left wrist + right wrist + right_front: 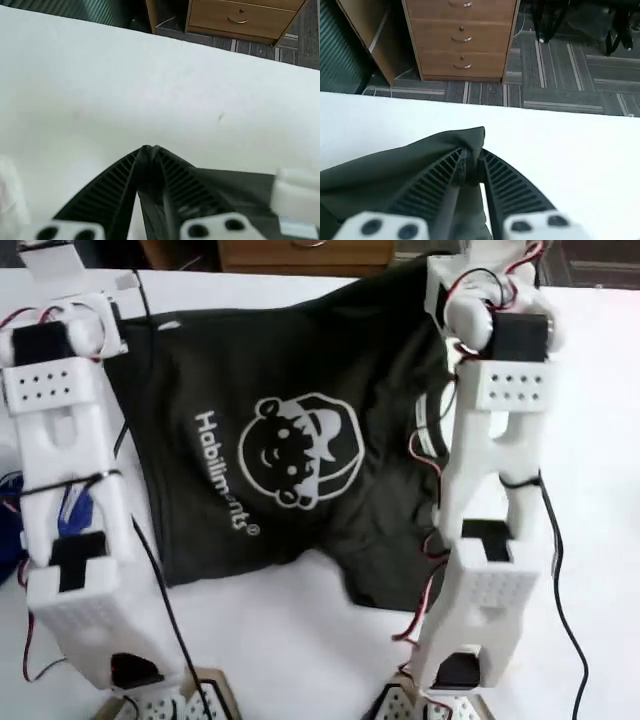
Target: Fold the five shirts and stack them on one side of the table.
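Dark shirt (pixel 250 370) on white table (pixel 300 660), far edge in closed left gripper (pixel 148 150) and closed right gripper (pixel 471 155)

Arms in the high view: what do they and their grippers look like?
The left arm and right arm: white plastic shells, black servo blocks, rows of small holes, loose red and black wires. The fingers are black, ribbed, tapering wedges.

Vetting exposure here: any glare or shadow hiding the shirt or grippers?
High view: the table is bright and the white arms nearly merge with it; the shirt contrasts well. Left wrist view: even light, no glare, left gripper distinct. Right wrist view: right gripper and shirt both dark, edges hard to separate.
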You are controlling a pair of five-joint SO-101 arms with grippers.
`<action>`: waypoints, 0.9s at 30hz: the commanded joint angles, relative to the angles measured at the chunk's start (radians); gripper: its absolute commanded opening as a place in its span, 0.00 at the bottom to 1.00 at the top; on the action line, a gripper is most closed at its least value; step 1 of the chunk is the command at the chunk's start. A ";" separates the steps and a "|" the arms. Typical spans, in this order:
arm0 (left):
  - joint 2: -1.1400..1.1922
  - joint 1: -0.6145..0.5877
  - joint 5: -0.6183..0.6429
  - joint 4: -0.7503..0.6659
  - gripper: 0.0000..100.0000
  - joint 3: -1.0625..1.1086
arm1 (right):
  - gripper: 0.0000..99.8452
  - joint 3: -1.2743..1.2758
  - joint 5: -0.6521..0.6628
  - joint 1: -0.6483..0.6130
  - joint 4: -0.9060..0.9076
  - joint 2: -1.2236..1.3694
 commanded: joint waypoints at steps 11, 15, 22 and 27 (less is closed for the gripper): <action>0.101 0.066 0.003 -0.351 0.03 -0.012 | 0.02 -0.021 0.003 -0.007 -0.294 0.074; 0.152 0.089 0.002 -0.459 0.03 -0.012 | 0.02 -0.018 0.003 0.002 -0.315 0.082; 0.238 0.080 0.002 -0.370 0.03 -0.010 | 0.02 -0.020 0.003 0.002 -0.150 0.074; 0.245 0.078 0.000 -0.215 0.03 -0.012 | 0.02 -0.044 0.002 -0.012 0.044 0.067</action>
